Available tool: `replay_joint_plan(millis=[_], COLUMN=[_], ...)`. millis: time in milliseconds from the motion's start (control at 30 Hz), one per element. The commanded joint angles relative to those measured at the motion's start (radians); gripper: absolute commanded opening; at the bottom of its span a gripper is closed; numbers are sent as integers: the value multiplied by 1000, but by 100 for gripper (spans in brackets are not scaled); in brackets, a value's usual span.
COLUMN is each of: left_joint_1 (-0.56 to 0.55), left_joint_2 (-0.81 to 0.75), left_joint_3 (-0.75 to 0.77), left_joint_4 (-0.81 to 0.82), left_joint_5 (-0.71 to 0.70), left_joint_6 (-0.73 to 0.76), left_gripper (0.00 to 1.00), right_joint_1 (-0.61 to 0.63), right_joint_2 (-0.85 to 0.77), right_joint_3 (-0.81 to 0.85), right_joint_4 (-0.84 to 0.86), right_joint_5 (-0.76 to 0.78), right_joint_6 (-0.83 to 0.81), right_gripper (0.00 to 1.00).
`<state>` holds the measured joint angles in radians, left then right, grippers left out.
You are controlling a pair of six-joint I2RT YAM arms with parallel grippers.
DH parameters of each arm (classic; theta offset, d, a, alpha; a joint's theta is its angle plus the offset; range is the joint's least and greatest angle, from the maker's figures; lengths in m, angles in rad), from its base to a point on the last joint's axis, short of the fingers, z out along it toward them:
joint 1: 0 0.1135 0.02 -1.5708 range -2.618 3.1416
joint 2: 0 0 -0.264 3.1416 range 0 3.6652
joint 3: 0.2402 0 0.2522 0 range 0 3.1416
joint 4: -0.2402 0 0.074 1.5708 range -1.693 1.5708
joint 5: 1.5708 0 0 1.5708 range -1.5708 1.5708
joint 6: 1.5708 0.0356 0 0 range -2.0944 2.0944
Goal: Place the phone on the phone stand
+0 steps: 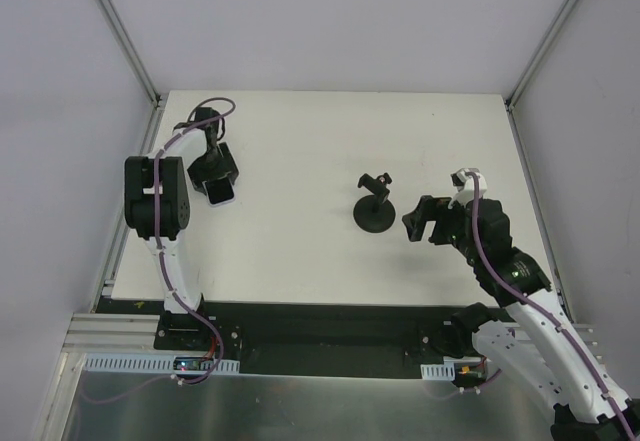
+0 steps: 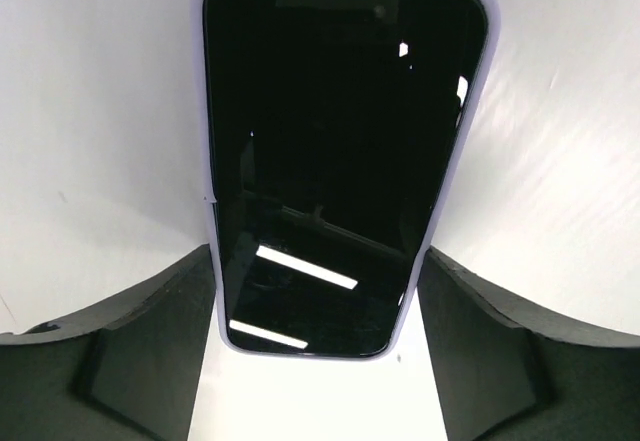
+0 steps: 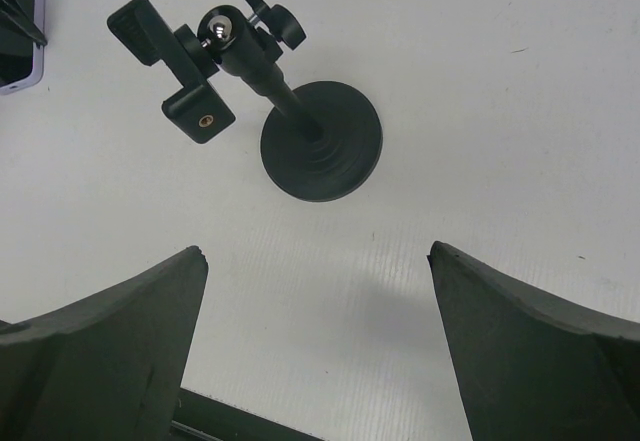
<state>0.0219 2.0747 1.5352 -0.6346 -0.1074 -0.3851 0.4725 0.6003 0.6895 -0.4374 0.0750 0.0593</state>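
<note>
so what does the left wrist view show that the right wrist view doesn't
Only left wrist: most of the phone, screen dark, flanked by the left claw. Only right wrist: the phone stand, with its disc base, stem and clamp, beyond the open right claw. Both: the white table and the phone, though right wrist catches just its corner.

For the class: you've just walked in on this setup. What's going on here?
The left end effector is down over the phone on the table, with a finger at each long side; whether it grips is unclear. The right end effector hangs open beside the stand, which is upright with its clamp empty. The phone is not yet on the stand.
</note>
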Motion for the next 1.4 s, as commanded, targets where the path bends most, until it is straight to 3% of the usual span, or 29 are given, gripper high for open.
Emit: replay_joint_plan(millis=[0,67,133,267,533,767,833,1000,1067,1100,1200,1367], left_joint_1=[-17,-19,-19,-17,-54,-54,-54,-56,-57,-60,-65,-85], left_joint_2=[-94,-102,-90,-30,8,56,59,48,36,35,12,-57], left_joint_3=[-133,-115,-84,-31,19,43,49,33,25,22,16,0], left_joint_4=[-50,-48,-50,-54,-83,-97,-99,-97,-96,-94,-91,-85], left_joint_5=[47,60,64,98,3,12,9,15,17,20,18,23], left_joint_6=[-69,-67,-57,-15,29,45,46,45,45,49,49,38], left_gripper=[79,86,88,85,80,80,74,37,31,19,0,0], right_joint_1=[-5,-6,-6,-8,-8,-8,-8,-5,-5,-5,-6,-6], right_joint_2=[-2,6,9,1,-5,16,19,41,50,49,12,-57], right_joint_3=[-2,-1,2,1,2,18,19,51,64,71,87,68], right_joint_4=[46,46,46,45,32,25,22,-1,-29,-35,-49,-14], right_joint_5=[14,9,8,12,25,12,9,29,93,107,112,25], right_joint_6=[-15,-22,-24,-21,-16,-16,-27,-53,23,49,115,-1], right_gripper=[96,96,96,96,96,96,96,96,96,96,96,96])
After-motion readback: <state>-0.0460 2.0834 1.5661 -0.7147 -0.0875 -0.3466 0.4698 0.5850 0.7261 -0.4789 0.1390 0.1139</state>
